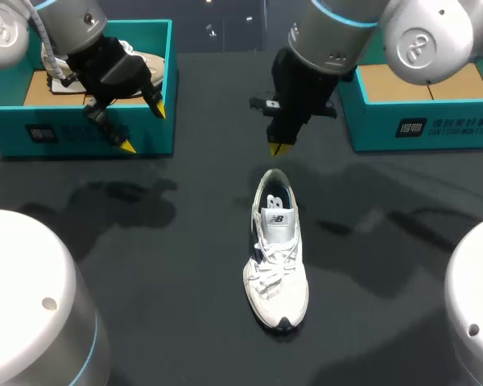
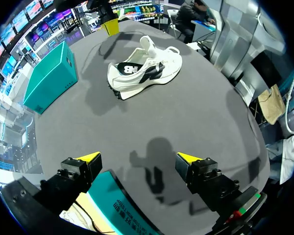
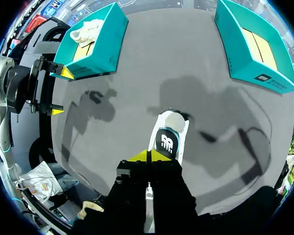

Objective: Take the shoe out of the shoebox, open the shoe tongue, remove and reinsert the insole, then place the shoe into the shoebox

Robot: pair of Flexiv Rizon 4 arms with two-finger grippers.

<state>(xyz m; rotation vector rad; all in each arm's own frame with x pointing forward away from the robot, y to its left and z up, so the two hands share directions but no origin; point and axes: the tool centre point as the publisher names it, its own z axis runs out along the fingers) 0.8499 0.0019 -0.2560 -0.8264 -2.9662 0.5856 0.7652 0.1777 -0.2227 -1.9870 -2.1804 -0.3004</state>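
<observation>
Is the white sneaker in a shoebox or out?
Out: the white lace-up sneaker stands sole-down on the black table, no box around it.

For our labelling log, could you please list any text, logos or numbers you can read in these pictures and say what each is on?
On the right shoebox, front wall: white emblem and a row of characters, too small to read.
On the left shoebox, front wall: similar print, blurred.
On the shoe, tongue and side: a logo mark only, no readable words.
</observation>
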